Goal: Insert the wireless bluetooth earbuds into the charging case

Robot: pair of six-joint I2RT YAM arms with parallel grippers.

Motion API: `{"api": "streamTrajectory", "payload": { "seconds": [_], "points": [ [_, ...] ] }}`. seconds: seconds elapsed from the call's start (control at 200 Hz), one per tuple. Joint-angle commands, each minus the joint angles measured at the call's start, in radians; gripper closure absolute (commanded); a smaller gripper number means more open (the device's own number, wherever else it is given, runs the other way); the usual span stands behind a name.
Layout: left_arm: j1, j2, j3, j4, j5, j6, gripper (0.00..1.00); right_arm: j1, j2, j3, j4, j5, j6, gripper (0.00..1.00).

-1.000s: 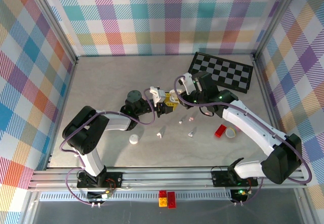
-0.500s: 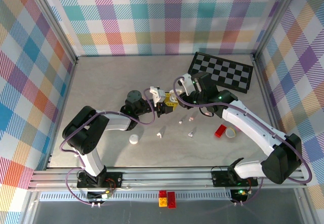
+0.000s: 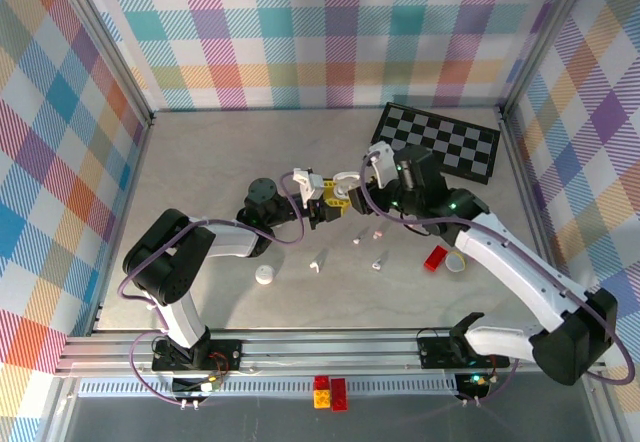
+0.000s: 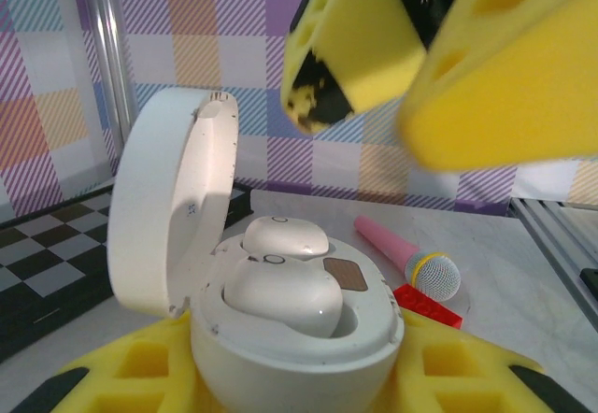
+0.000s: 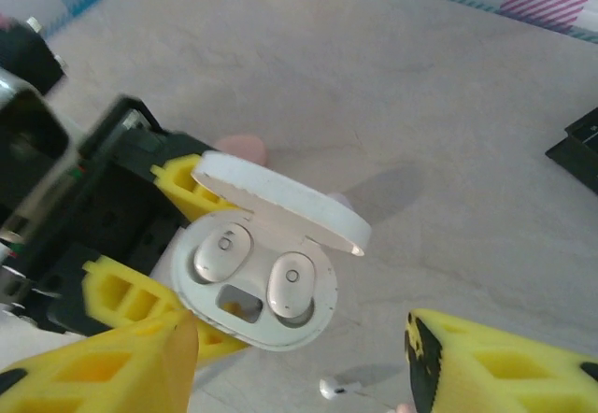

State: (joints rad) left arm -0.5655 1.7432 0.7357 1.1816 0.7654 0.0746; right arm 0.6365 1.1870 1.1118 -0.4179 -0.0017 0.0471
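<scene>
White plastic, the charging case [image 4: 280,338] is clamped between the yellow fingers [image 4: 131,377] of the left hand [image 4: 297,390], and its underside is cut off by the lower edge of the left wrist view. Its lid [image 4: 173,203] stands open, and two earbuds [image 5: 291,285] are seated inside, one in each socket. The right hand [image 5: 299,338] hangs just beside the case with its fingers spread wide, gripping nothing. In the left wrist view its nearer tip is a blur.

On the counter [image 3: 220,182], four loose earbuds [image 3: 318,259] lie near the hands: three white and one pale pink, all too small for detail. One white round piece [image 3: 264,275] lies apart from them, and I cannot tell what it is. There is also one red block [image 3: 435,258] and one checkerboard [image 3: 440,142].
</scene>
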Motion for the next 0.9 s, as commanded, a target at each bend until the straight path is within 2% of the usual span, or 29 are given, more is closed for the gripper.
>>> {"api": "streamTrajectory", "payload": {
  "seconds": [0.0, 0.19, 0.465, 0.895],
  "points": [
    [0.011, -0.009, 0.017, 0.054, 0.026, -0.004, 0.65, -0.017, -0.029, 0.001, 0.098, -0.064, 0.098, 0.33],
    [0.011, -0.013, 0.012, 0.046, 0.028, 0.008, 0.65, -0.081, 0.053, 0.124, 0.042, -0.159, 0.253, 0.31],
    [0.012, -0.015, 0.024, 0.048, 0.029, 0.007, 0.65, -0.098, 0.267, 0.338, -0.149, -0.143, 0.246, 0.29],
    [0.014, -0.051, 0.022, 0.037, 0.005, -0.002, 0.64, -0.101, 0.202, 0.255, -0.146, -0.137, 0.244, 0.27]
  ]
}}
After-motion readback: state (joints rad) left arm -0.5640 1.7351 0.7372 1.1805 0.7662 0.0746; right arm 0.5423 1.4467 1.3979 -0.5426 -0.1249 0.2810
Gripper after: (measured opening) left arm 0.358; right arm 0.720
